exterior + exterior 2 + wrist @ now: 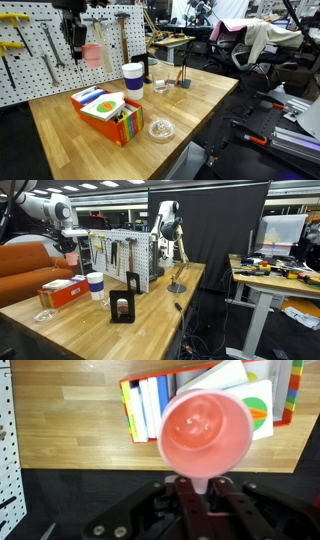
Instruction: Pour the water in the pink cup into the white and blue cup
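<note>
Okay, in an exterior view the small light-pink mug with a loop handle [92, 55] hung clear of the table under the black robot gripper [77, 38], in front of the white pegboard of hand tools [40, 60]. The tall white cylindrical cup with dark blue bands [132, 80] stood upright on the wooden table [60, 150], lower than the mug and off to one side, well apart from it. We judged the pick-up done; the carry over that cup and the pour itself were left. An orange box of books [105, 112] and two clear glass dishes [160, 128] sat nearby.

In an exterior view from the side, the banded cup [95, 285] stood between the orange box [62, 293] and a black stand [123, 308]. The mug was small there but visible.

In the wrist view we saw what neither exterior view gave us: the jaws were clamped together on the mug's handle [205, 488]. The mug's round face [205, 430] hung over the box of books [150, 405]. The banded cup was out of frame. We could not tell whether water was inside.
</note>
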Available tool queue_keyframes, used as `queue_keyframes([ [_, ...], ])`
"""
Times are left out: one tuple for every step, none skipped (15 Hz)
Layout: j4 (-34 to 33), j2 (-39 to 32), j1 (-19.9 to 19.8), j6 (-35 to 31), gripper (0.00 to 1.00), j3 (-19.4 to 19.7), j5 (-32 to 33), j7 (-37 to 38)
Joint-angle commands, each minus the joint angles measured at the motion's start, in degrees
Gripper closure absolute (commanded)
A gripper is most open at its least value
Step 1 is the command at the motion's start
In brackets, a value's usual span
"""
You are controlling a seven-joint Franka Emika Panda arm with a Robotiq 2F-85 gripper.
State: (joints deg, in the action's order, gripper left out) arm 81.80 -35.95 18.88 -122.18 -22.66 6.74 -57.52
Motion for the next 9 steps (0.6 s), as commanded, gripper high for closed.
queue_keyframes([
  [-1.6, -0.7, 0.8, 1.1, 0.85, 1.1, -0.7, -0.9],
  [-2.3, -1.2, 0.8, 1.4, 0.85, 1.1, -0.8, -1.1],
  [-2.6, -1.3, 0.9, 1.6, 0.85, 1.1, -0.8, -1.1],
  [-2.7, -1.4, 1.0, 1.6, 0.85, 1.1, -0.8, -1.1],
  [-2.7, -1.4, 1.1, 1.7, 0.85, 1.1, -0.8, -1.1],
  [-2.7, -1.4, 1.1, 1.7, 0.85, 1.1, -0.8, -1.1],
  [-2.7, -1.4, 1.1, 1.7, 0.85, 1.1, -0.8, -1.1],
  [-2.7, -1.4, 1.1, 1.8, 0.85, 1.1, -0.8, -1.1],
  [-2.8, -1.4, 1.1, 1.8, 0.85, 1.1, -0.8, -1.1],
])
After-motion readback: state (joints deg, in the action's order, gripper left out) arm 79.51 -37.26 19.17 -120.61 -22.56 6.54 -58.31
